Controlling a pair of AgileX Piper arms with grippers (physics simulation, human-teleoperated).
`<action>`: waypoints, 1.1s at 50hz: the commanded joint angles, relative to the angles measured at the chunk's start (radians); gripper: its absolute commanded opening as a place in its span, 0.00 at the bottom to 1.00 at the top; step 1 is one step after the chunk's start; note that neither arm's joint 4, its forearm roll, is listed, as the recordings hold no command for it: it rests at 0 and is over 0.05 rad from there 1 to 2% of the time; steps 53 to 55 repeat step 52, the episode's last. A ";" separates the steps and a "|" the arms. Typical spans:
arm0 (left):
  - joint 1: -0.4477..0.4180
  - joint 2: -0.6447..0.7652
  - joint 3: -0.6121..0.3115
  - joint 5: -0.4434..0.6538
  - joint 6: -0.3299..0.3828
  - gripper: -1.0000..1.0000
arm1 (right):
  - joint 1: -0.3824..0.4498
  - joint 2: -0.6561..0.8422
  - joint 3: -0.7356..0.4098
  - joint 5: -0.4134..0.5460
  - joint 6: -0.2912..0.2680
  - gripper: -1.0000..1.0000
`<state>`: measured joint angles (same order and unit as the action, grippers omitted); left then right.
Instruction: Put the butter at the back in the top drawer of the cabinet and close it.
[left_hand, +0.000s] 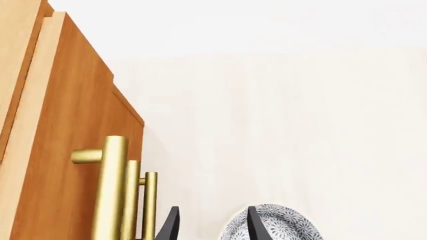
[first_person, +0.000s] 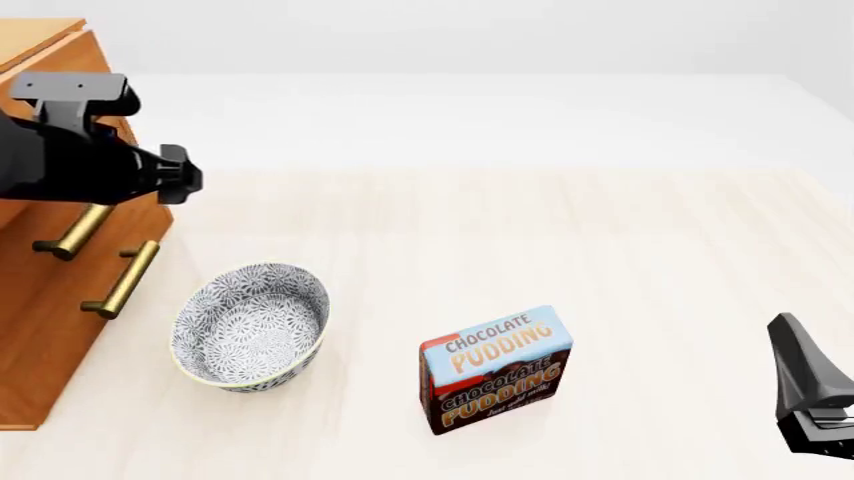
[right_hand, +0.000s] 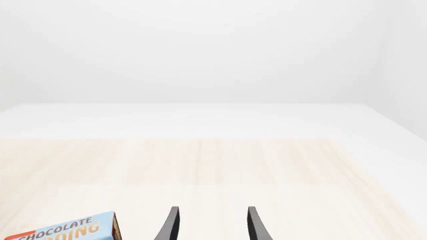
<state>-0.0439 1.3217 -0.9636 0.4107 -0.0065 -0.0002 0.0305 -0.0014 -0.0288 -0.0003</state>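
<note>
The cabinet (first_person: 54, 290) stands at the left edge of the front view. It is tall and orange-brown. Its long side runs up and down, and its drawer fronts face toward the lower right of the frame. Two brass handles (first_person: 96, 250) stick out from that face in the front view, both slanted the same way. The top drawer (first_person: 47, 55) is at the upper left corner, and the black left arm covers most of it there. In the left wrist view three brass bars (left_hand: 113, 190) line up close to the camera, beside the wooden face.

The butter does not show in any view, so I cannot tell where it is.

The left gripper (left_hand: 208, 226) hangs just in front of the cabinet's upper part. Its two dark fingers stand apart with nothing between them. The right gripper (right_hand: 212, 225) sits low at the right edge of the front view. Its fingers are also spread apart and hold nothing.

A patterned bowl (first_person: 250, 325) sits on the table (first_person: 601, 250) just beside the cabinet's lower part. A chocolate pudding box (first_person: 497, 368) stands upright near the middle bottom, a little tilted, its front facing the camera. The bowl and the box are apart. The pale wooden table is bare across the middle, the right side and the back.
</note>
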 joint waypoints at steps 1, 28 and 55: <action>0.031 -0.001 0.000 -0.001 0.014 1.00 | 0.000 0.000 0.000 0.000 0.000 1.00; 0.109 -0.017 -0.016 0.032 0.058 1.00 | 0.000 0.000 0.000 0.000 0.000 1.00; -0.023 -0.191 0.041 0.060 0.053 1.00 | 0.000 0.000 0.000 0.000 0.000 1.00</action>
